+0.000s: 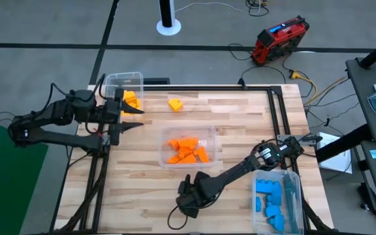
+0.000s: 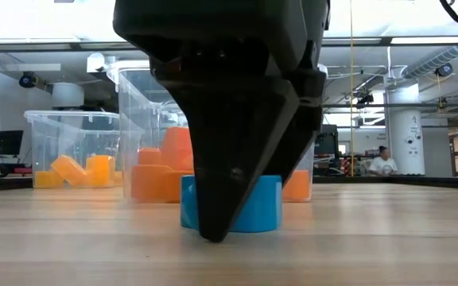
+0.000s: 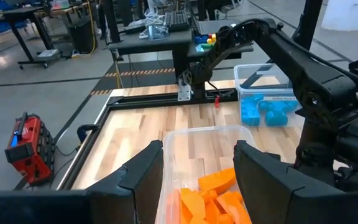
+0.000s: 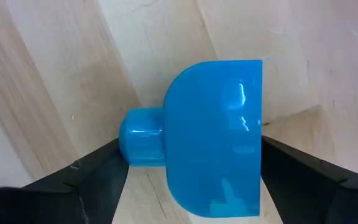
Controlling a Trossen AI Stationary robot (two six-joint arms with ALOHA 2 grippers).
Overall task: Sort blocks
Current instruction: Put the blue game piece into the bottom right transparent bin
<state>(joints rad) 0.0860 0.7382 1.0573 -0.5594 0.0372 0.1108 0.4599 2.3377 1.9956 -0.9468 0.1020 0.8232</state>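
Sorting looks nearly finished, judging by how things lie; the yellow bin [image 1: 124, 83] at the table's back left holds yellow blocks [image 1: 131, 99], the middle bin [image 1: 189, 147] holds orange blocks [image 1: 187, 151], and the blue bin [image 1: 277, 201] at the front right holds blue blocks [image 1: 269, 196]. Two pieces are left out on the table [image 1: 142, 189]: a yellow wedge [image 1: 175, 104] lying alone near the back edge, between the yellow bin and the middle bin, and a blue piece [image 2: 249, 204] under the right gripper [image 1: 189, 201] near the front edge.

The right gripper is down at the table with its fingers open and one on either side of the blue piece; whether they press it yet I cannot tell, so the grasp seems about to be made; then it needs carrying to the blue bin, and the wedge to the yellow bin.

The left gripper [image 1: 130, 117] hovers beside the yellow bin, fingers open and holding nothing.

From the high view the blue piece is hidden under the right arm; only the low view and the right wrist view show it; the latter gives its shape, a rounded slab with a stub on one side [image 4: 213, 137], flat on the wood between the two fingers [image 4: 86, 180]. The low view shows it resting on the table behind the dark finger [image 2: 237, 159]. The left wrist view shows the orange blocks [image 3: 213, 193] past its spread fingers [image 3: 135, 180], and the blue bin [image 3: 267, 99] farther off; the wedge shows only from above.
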